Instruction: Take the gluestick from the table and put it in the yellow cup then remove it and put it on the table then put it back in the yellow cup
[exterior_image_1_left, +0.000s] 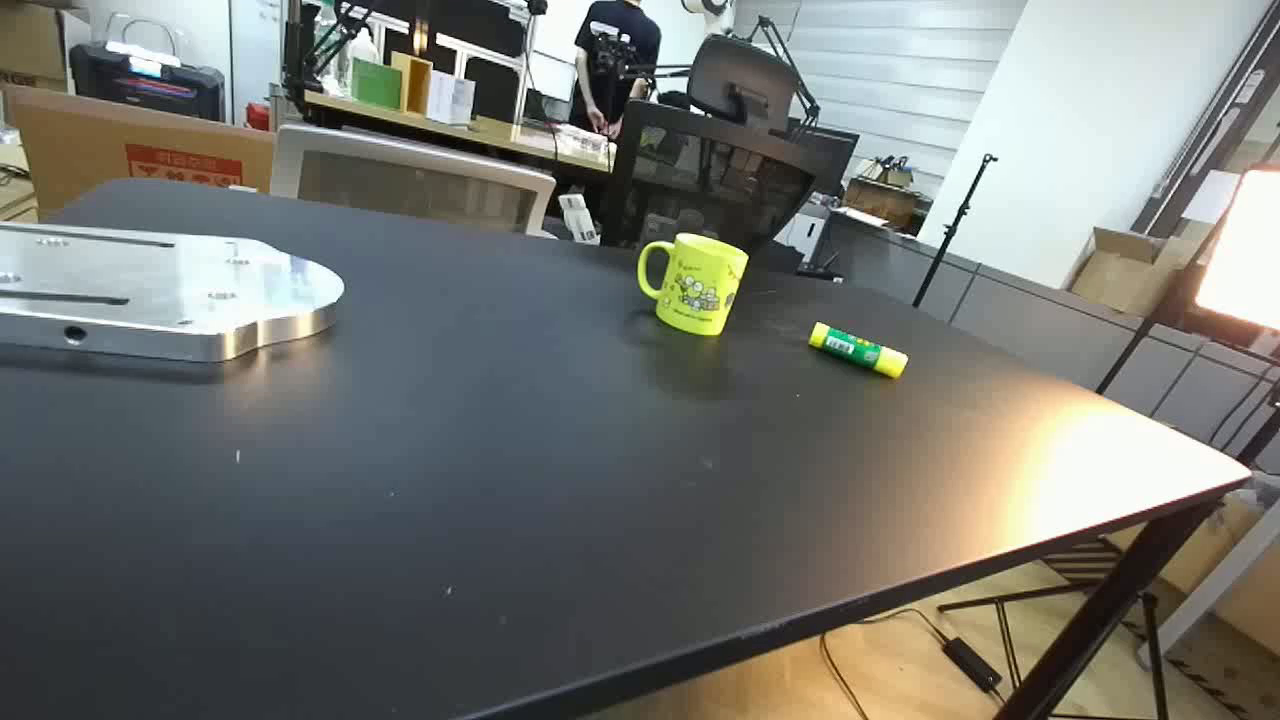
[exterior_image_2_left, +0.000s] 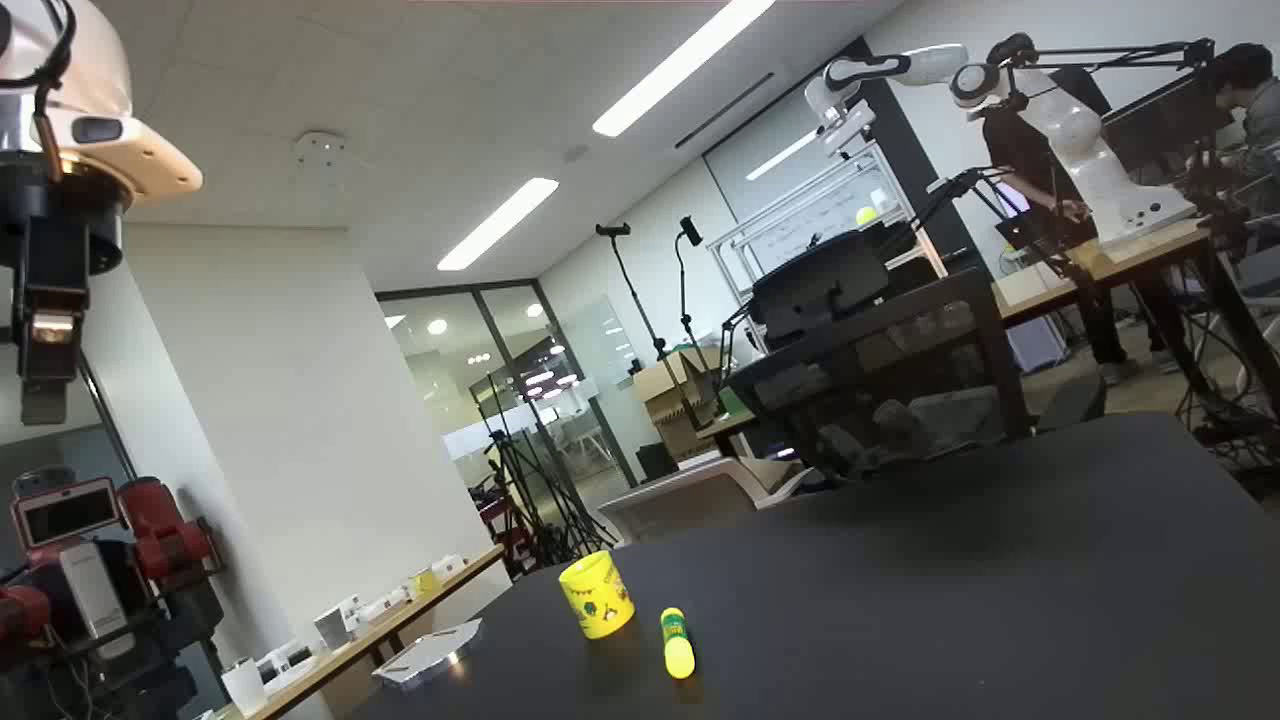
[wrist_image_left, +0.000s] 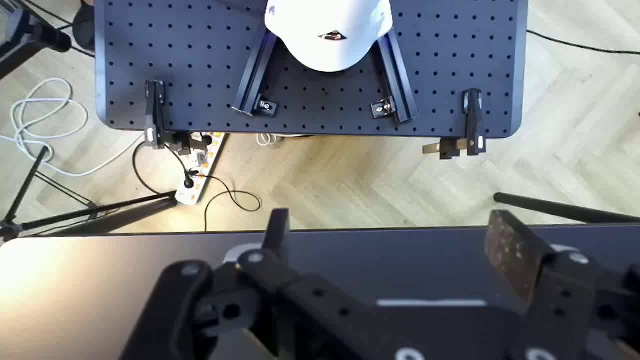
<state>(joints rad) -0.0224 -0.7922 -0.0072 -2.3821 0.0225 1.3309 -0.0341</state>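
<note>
The gluestick (exterior_image_1_left: 858, 350), green with yellow ends, lies on the black table (exterior_image_1_left: 500, 480) beside the yellow cup (exterior_image_1_left: 698, 287), apart from it. In an exterior view the cup stands upright with its handle showing. The gluestick (exterior_image_2_left: 677, 643) and the cup (exterior_image_2_left: 597, 595) also show in an exterior view, where no handle is visible. My gripper (wrist_image_left: 390, 227) is open and empty in the wrist view, with the table (wrist_image_left: 100, 280) edge beyond it. The gripper (exterior_image_2_left: 45, 395) hangs high above the tabletop level at the left of an exterior view. The wrist view shows neither cup nor gluestick.
A thick silver metal plate (exterior_image_1_left: 170, 290) lies on the table, and also shows in an exterior view (exterior_image_2_left: 428, 655). A perforated dark robot bench (wrist_image_left: 200, 75) with clamps stands across a floor gap from the table. Chairs (exterior_image_1_left: 410, 185) stand at the table's far edge.
</note>
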